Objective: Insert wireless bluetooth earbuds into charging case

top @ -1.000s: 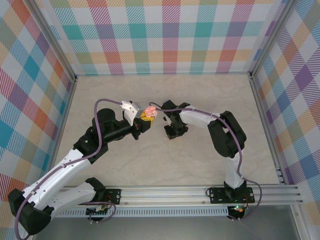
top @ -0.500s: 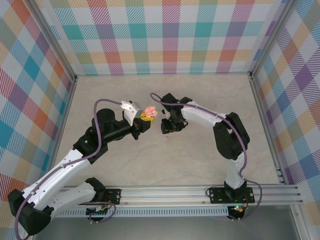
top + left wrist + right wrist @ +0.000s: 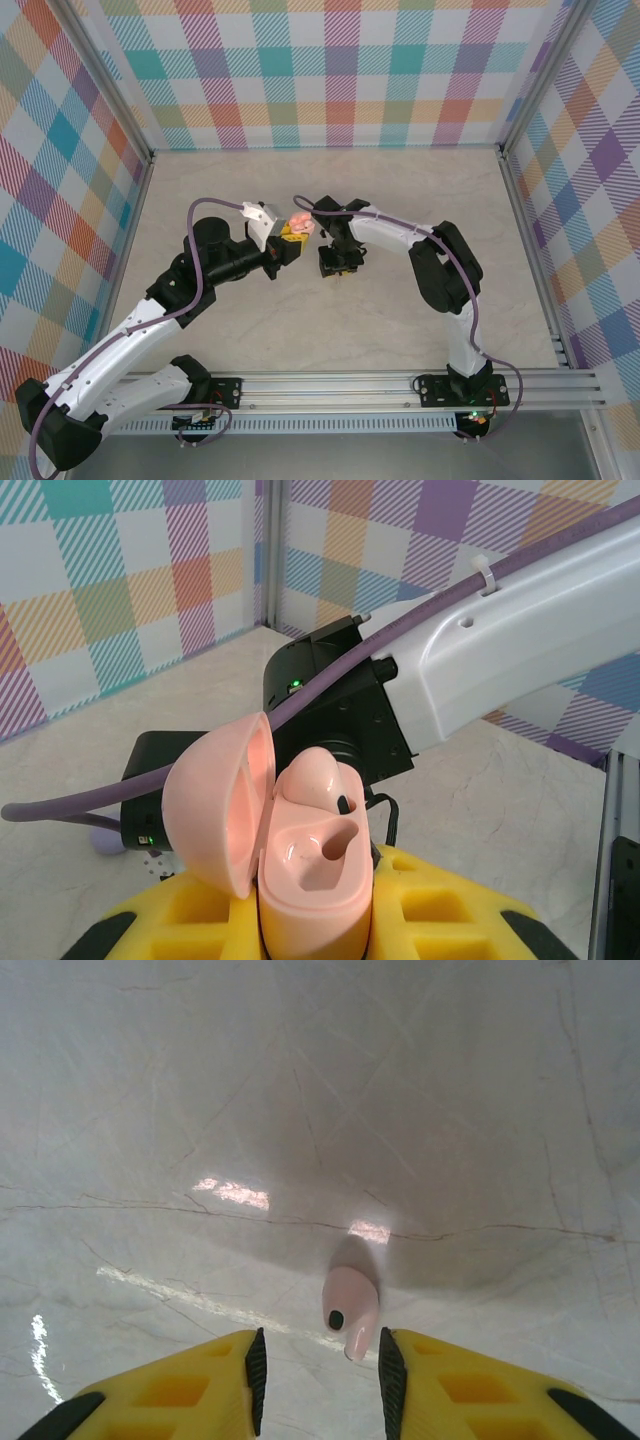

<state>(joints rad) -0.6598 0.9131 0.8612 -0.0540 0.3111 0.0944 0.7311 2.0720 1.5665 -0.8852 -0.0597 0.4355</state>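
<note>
My left gripper [image 3: 293, 236] is shut on a pale pink charging case [image 3: 310, 880], held upright between its yellow fingers [image 3: 455, 905]. The lid [image 3: 215, 810] stands open to the left. One pale pink earbud [image 3: 315, 778] sits in the far slot; the near slot [image 3: 325, 848] is empty. Another pale pink earbud [image 3: 350, 1310] lies on the marble table, stem toward me. My right gripper [image 3: 320, 1375] stands open just over it, the earbud between the pads and nearer the right one. In the top view the right gripper [image 3: 333, 266] hangs just right of the case [image 3: 300, 224].
The right arm's white link [image 3: 500, 650] and black wrist [image 3: 340, 705] stand close behind the held case. A small lilac thing [image 3: 105, 835] peeks out on the table beside the wrist. Plaid walls [image 3: 340, 70] enclose the marble tabletop [image 3: 330, 340].
The right gripper has shifted a little left, closer to the held case, and its jaws now stand apart around the loose earbud. The left arm and the case have not moved.
</note>
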